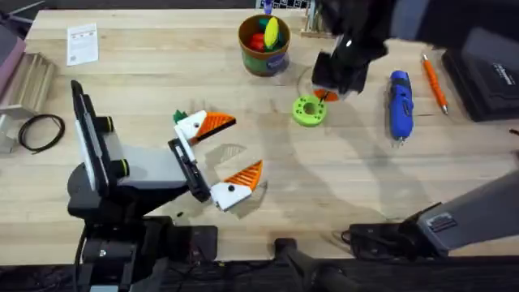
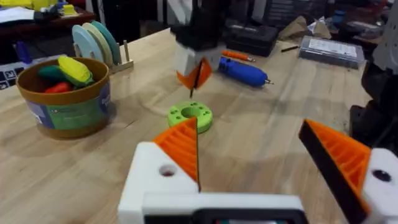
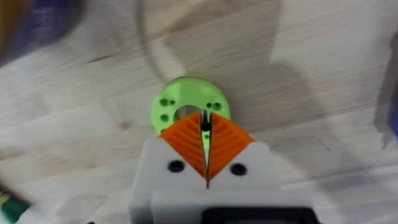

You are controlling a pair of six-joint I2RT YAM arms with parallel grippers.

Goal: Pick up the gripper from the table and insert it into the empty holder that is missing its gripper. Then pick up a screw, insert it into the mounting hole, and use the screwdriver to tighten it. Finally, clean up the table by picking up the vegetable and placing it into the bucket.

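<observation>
My left gripper [image 1: 246,144] lies open low over the table, and both its white holders [image 2: 155,177] carry orange ribbed pads. A small round mounting hole [image 2: 166,170] shows in the near holder's face. My right gripper [image 1: 328,93] hangs just above the flat green disc [image 1: 309,110], shut on a thin dark screw [image 3: 204,122] that points down at the disc [image 3: 186,106]. The blue screwdriver [image 1: 400,101] lies to the right of the disc. A small green vegetable [image 1: 179,117] lies beside the left gripper's far finger. The bucket [image 1: 264,45] stands at the back.
A thin orange pen-like tool [image 1: 434,81] lies right of the screwdriver, beside a black case [image 1: 486,77]. A paper card [image 1: 83,43], a wooden rack [image 1: 32,77] and a black cable loop [image 1: 40,131] sit at the far left. Coloured discs stand in a rack [image 2: 99,43] behind the bucket.
</observation>
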